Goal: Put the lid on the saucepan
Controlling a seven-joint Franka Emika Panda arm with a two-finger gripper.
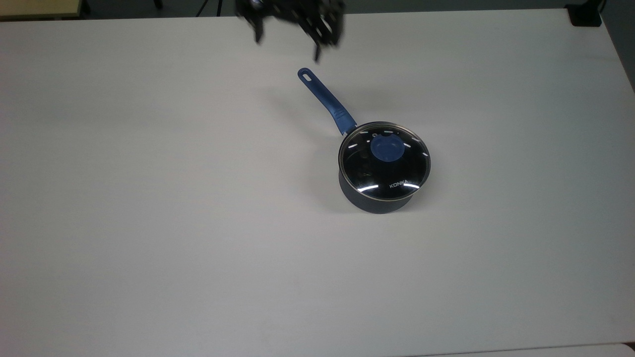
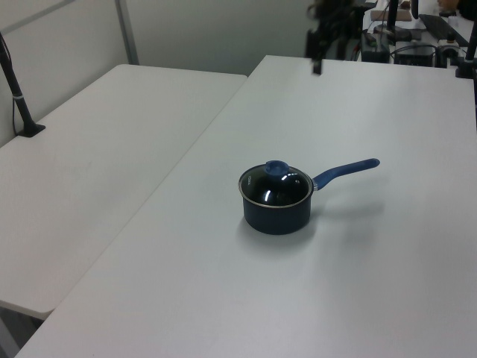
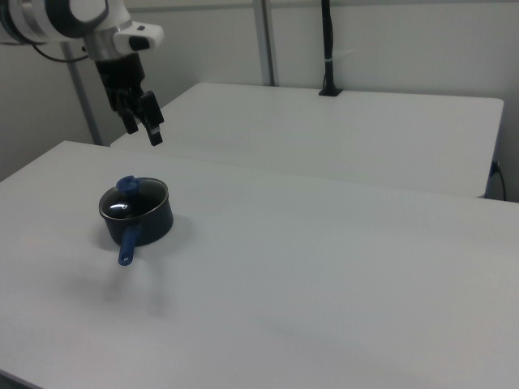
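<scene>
The clear glass lid (image 1: 385,166) with its blue knob (image 1: 387,148) sits flat on the dark saucepan (image 1: 377,204), rim on rim. The pan's blue handle (image 1: 325,98) points toward the top view's upper left. The left view shows the lid (image 2: 274,186) closing the saucepan (image 2: 276,214), and the right view shows the lid (image 3: 134,199) on the saucepan (image 3: 152,224). My gripper (image 1: 287,47) hangs high above the table, well away from the pan, open with nothing between its fingers. It also appears as the gripper (image 3: 144,134) above and behind the pan.
The pan stands on a wide white table (image 1: 149,208). A second white table (image 2: 97,149) adjoins it, with a black post (image 2: 15,89) clamped at its edge. Dark equipment (image 2: 417,41) sits at the far end in the left view.
</scene>
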